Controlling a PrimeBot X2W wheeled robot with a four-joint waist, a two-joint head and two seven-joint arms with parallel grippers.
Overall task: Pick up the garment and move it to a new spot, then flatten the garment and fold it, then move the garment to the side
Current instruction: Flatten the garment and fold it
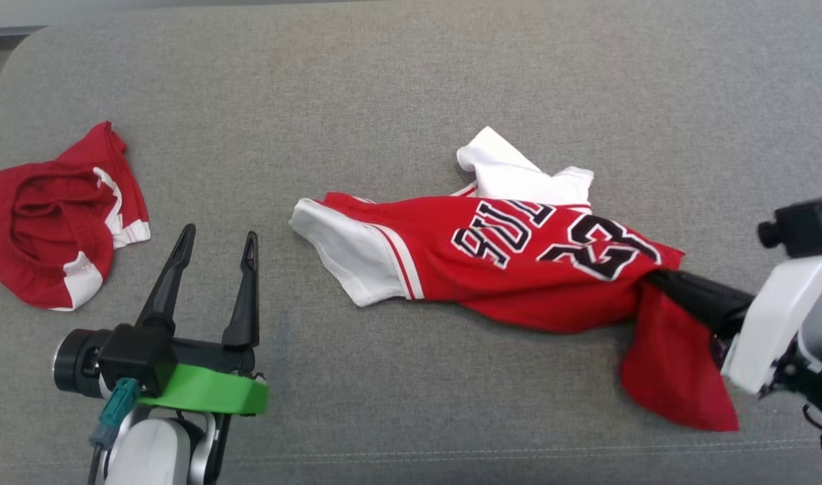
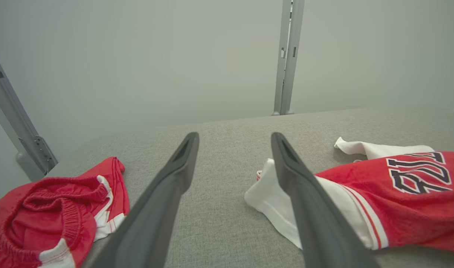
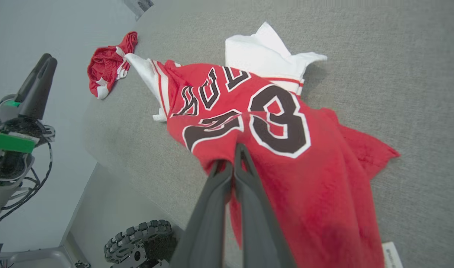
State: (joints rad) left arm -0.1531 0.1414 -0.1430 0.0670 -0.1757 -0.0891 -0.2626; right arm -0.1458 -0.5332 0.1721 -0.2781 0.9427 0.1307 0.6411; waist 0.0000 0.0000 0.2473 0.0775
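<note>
The garment (image 1: 518, 263) is a red jersey with white sleeves and dark lettering, lying crumpled across the middle right of the grey surface, also seen as the garment (image 2: 405, 197) and the garment (image 3: 256, 123). My right gripper (image 1: 656, 279) is shut on the jersey's right-hand edge, and a red flap hangs below it. In the right wrist view my right gripper (image 3: 232, 158) pinches red cloth between its closed fingers. My left gripper (image 1: 215, 249) stands open to the left of the jersey, touching nothing; in its own view the left gripper (image 2: 234, 143) has bare surface between its fingers.
A second red and white garment (image 1: 54, 215) lies bunched at the far left, also seen as the bunched garment (image 2: 52, 216). The grey padded surface (image 1: 411, 87) has free room at the back. Its front edge (image 1: 451, 458) runs near my arms. A wheel (image 3: 137, 245) shows below.
</note>
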